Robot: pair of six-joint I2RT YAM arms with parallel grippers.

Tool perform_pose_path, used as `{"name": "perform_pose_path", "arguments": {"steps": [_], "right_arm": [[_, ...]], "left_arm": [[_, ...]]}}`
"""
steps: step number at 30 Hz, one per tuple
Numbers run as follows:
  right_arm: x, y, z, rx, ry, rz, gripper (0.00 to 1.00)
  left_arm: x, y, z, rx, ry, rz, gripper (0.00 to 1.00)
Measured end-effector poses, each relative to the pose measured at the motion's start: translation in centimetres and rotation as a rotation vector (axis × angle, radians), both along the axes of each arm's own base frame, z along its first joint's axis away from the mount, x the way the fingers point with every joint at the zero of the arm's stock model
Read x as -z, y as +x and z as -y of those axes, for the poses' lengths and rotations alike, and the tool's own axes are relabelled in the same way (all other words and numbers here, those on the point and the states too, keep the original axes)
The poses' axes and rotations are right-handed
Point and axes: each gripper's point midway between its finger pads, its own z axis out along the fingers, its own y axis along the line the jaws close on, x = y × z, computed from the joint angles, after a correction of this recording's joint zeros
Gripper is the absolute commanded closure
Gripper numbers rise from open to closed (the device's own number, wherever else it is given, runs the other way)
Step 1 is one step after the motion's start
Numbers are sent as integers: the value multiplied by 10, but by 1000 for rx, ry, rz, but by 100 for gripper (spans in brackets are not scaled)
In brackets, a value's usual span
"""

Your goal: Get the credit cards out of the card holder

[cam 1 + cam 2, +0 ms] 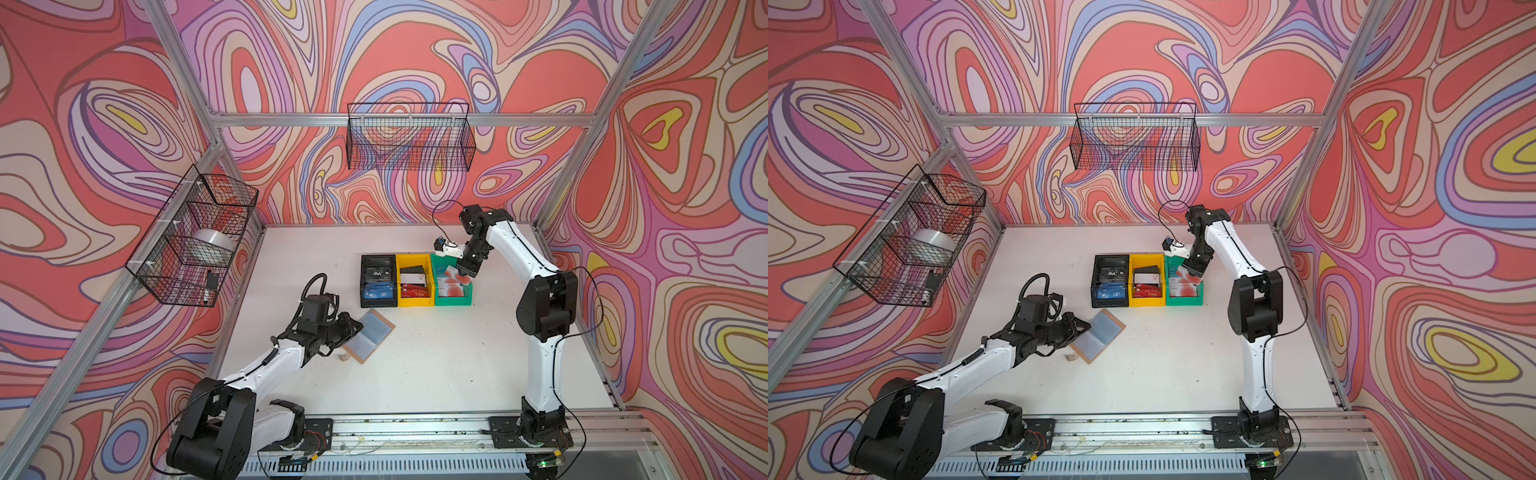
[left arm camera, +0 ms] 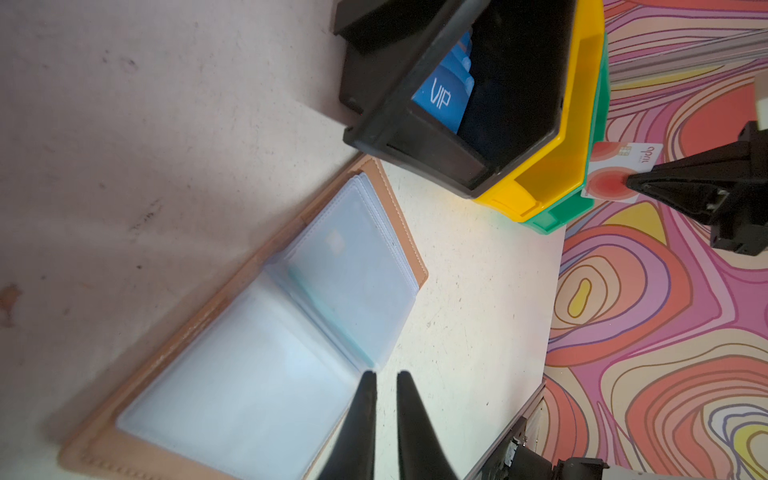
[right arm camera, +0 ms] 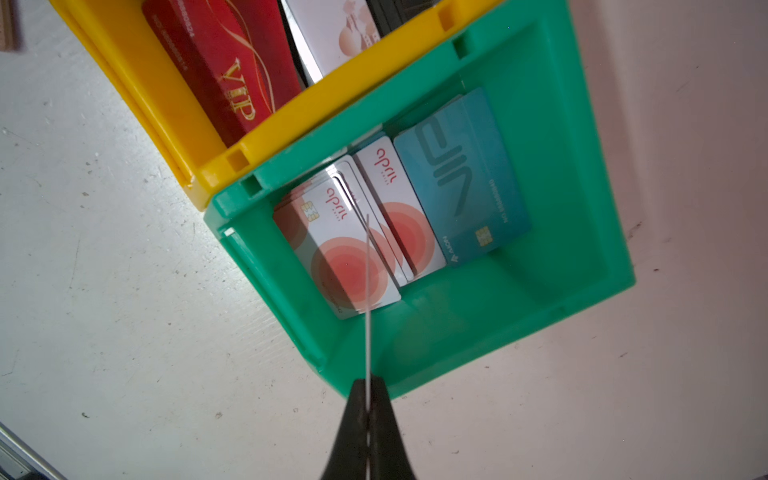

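1. The card holder [image 1: 371, 340] lies opened flat on the worktop [image 1: 436, 374]. It is just on the arm-base side of the black bin [image 1: 377, 302], with its tan cover down and its clear sleeve pages facing up.
2. From my left wrist feed the sleeves look hazy, and I cannot tell whether any card sits inside them.
3. My left fingers [image 2: 360, 415] are at the holder's left edge, with their tips at the corner of a clear sleeve page. A slim gap stands between them with the worktop showing through, and I see nothing gripped. I cannot tell whether the tips touch the sleeve.
4. My right fingers [image 3: 350, 428] are clenched on a pale card [image 2: 614, 166] with a red circle, pinching it at the edge by that circle. My right wrist feed shows this card edge-on, as a thin line.
5. That card hangs over the green bin [image 3: 582, 174], above a pile of similar pale cards [image 3: 345, 253] lying inside. I cannot tell whether it touches the pile.
6. A teal card [image 3: 465, 183] lies in the green bin right beside the pile.
7. The three bins stand side by side, touching, with the yellow bin [image 1: 415, 302] between the black and the green.
8. A blue VIP card [image 2: 442, 97] sits in the black bin, and a red VIP card [image 3: 232, 75] lies in the yellow one.
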Motion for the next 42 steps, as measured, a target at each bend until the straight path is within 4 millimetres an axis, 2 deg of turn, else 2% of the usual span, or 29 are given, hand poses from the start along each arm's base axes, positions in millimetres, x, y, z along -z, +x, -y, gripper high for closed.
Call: {"name": "perform_pose_path", "arguments": {"steps": [8,15,27,37,42], "right_arm": [[28,-6,-2,-27,-50,-60,100],[33,-6,-4,-48,-61,-61,100],[50,-23,-12,-100,-84,-113,100],[53,-26,-18,-117,-82,-117,86],[54,-28,-20,-121,-74,-121,84]], "left_arm": [[3,-2,-2,-4,9,-13,85],[4,-3,-2,-5,12,-19,85],[4,-2,-2,-2,18,-13,86],[4,-2,-4,2,24,-5,85],[4,-1,-6,-4,24,-5,85]]}}
